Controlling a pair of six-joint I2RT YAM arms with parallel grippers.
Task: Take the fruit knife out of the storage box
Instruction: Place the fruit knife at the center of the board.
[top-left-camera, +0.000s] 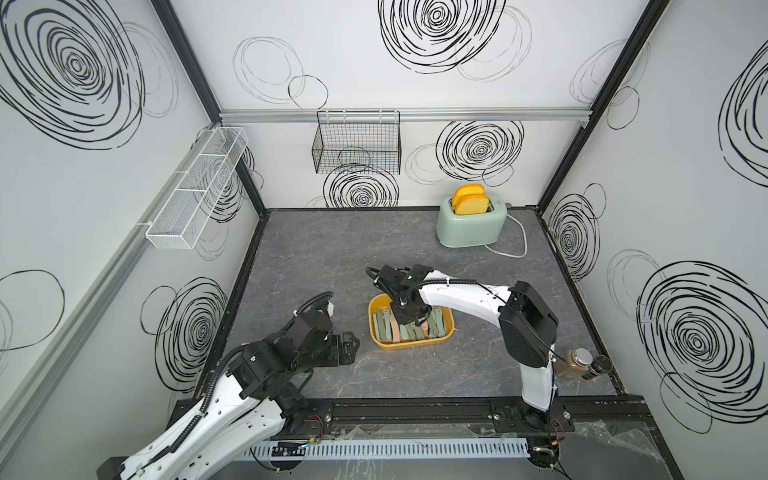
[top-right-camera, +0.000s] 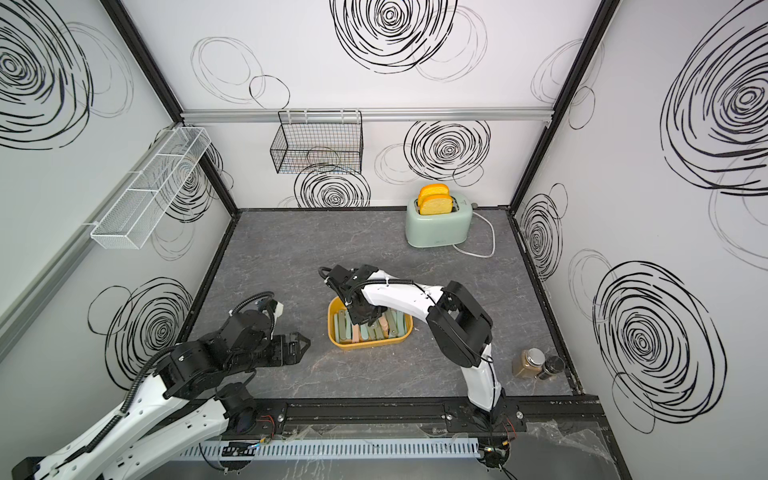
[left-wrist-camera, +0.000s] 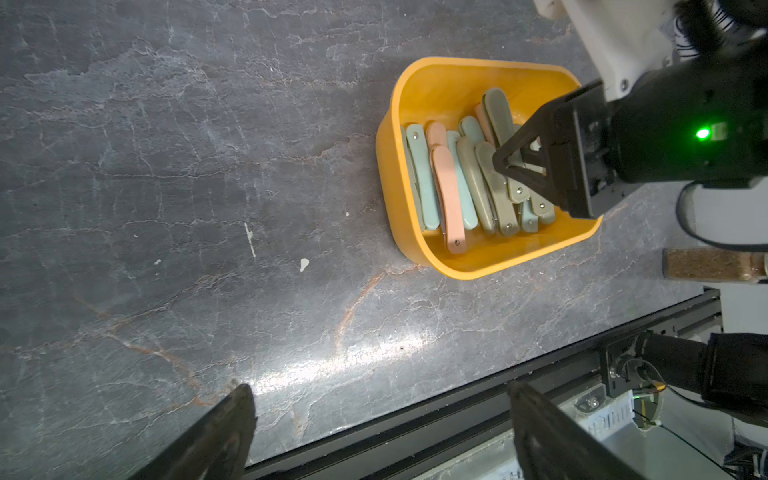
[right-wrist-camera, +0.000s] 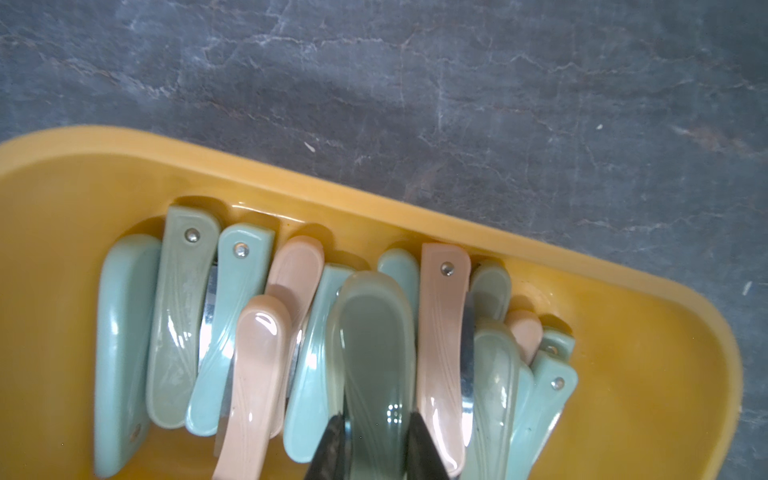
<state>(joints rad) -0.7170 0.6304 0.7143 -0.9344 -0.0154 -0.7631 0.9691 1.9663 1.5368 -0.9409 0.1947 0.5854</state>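
Right gripper (right-wrist-camera: 376, 436) pinches olive fruit knife (right-wrist-camera: 374, 332) inside storage box (right-wrist-camera: 291, 178), box's 3 o'clock half; lift-out pending. Left gripper (top-left-camera: 347, 347) wide, idle.

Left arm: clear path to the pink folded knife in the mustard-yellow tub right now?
Probably yes. The left gripper is open beside the mustard-yellow tub, with bare tabletop between; the pink folded knife lies uncovered. The right gripper, inside, crowds it.
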